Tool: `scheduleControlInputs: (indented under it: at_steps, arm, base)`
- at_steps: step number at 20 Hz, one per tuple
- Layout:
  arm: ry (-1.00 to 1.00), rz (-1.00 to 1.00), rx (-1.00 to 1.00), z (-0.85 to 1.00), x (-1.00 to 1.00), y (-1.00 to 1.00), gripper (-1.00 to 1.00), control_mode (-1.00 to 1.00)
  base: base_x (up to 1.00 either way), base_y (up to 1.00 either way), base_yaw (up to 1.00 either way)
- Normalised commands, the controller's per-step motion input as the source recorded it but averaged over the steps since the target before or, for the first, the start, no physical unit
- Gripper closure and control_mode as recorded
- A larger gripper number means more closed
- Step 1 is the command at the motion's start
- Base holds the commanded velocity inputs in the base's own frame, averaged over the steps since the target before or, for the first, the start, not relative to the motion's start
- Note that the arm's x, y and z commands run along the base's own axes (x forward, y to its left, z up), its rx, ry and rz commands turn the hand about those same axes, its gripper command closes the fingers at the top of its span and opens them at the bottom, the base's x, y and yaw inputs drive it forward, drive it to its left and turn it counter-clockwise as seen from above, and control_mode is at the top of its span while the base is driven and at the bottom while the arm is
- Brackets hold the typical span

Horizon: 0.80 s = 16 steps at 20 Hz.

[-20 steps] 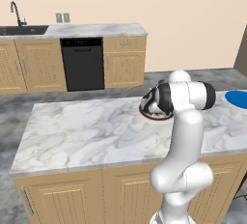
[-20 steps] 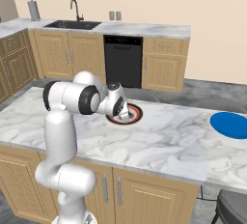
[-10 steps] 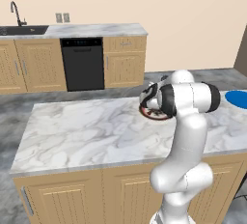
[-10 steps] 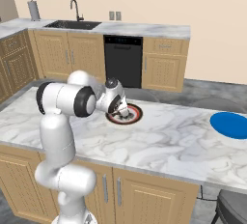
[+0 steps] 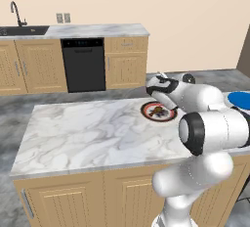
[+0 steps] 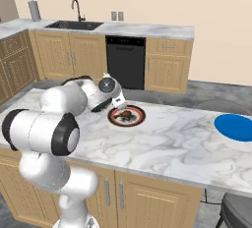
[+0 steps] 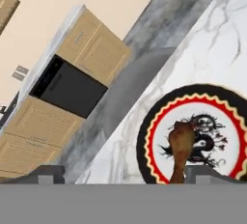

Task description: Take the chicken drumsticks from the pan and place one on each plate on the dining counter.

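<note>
A brown chicken drumstick (image 7: 181, 143) lies in the pale centre of a dark-rimmed plate (image 7: 144, 143) on the white marble dining counter (image 5: 88, 128). My gripper (image 7: 126, 174) hovers just above the plate's near side, open, its fingertips (image 7: 48, 172) set far apart and touching nothing. The left base view has the drumstick (image 5: 157, 111) on the plate (image 5: 168, 117) just below the gripper (image 5: 162, 100). From the right base camera, the gripper (image 6: 119, 105) tilts down over the plate (image 6: 140, 119) and its drumstick (image 6: 125, 116). The pan is out of view.
A flat blue disc (image 6: 236, 126) lies on the counter's right end. Behind the counter, across a grey floor, run oak cabinets with a black dishwasher (image 5: 83, 64) and a sink (image 6: 74, 24). A dark stool seat (image 6: 238, 212) stands at the lower right.
The jaws have spread wide and let go of the drumstick, which now rests on the plate. The hand has backed slightly away from the plate.
</note>
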Motion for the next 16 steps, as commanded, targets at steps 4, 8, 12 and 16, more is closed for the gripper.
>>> scheduleControlInputs:
  at_steps: [4, 8, 12, 16]
  arm:
    - [0.04, 0.2, 0.0, 0.8, -1.0, 0.0, -1.0, -1.0]
    - [0.37, 0.17, -0.03, 0.59, -1.0, 0.06, -1.0, -1.0]
    - [0.59, 0.13, -0.07, 0.76, -1.0, 0.18, -1.0, -1.0]
    - [0.71, 0.12, -0.08, 0.69, -1.0, 0.13, -1.0, -1.0]
  base:
    - [0.0, 0.0, 0.0]
    - [0.0, 0.0, 0.0]
    - [0.0, 0.0, 0.0]
    - [0.0, 0.0, 0.0]
